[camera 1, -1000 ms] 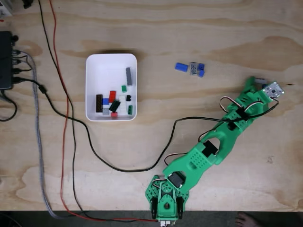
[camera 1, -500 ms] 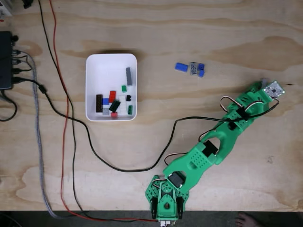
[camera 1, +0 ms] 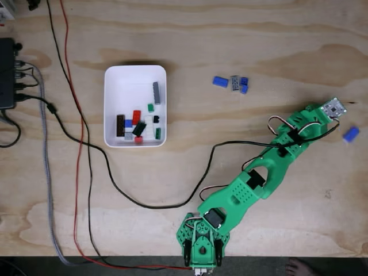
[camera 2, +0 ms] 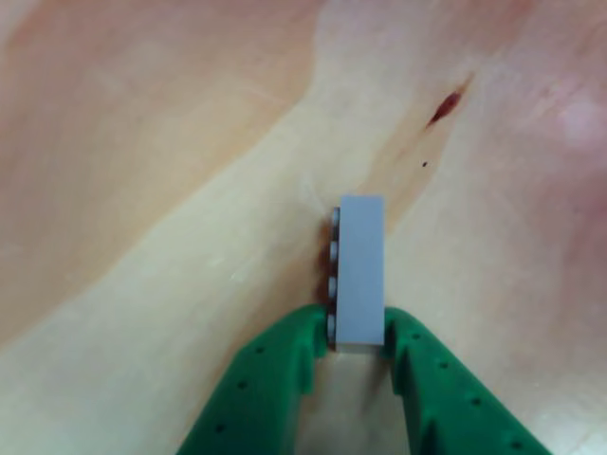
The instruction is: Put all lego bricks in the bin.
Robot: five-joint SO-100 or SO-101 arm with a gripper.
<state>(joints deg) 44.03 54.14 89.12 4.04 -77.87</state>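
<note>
Grey plastic, a small studded lego brick (camera 2: pixel 360 268) lies on its side on the pale plywood table (camera 2: pixel 142 190), its near end sitting between the two green fingertips of the claw (camera 2: pixel 356 336), which are spread just wide enough to flank it; whether they press on it cannot be told. In the fixed view a separate blue brick (camera 1: pixel 350 134) lies near the right edge of the table, just beside the tip of the green printed arm (camera 1: pixel 259 178), which stretches diagonally from its base at the bottom edge and carries a small square circuit board (camera 1: pixel 333 107) at its end. Up and to the left of it, three more loose bricks (camera 1: pixel 232 83), blue and grey, sit close together on the wood. Well apart on the left stands the white shallow rectangular plastic bin (camera 1: pixel 135 73), holding a cluster of bricks in its lower half (camera 1: pixel 140 125), red, green, black, brown, blue, white and one long grey piece. Black, red and grey cables (camera 1: pixel 80 149) trail across the left side of the table past a black box (camera 1: pixel 7 73).
</note>
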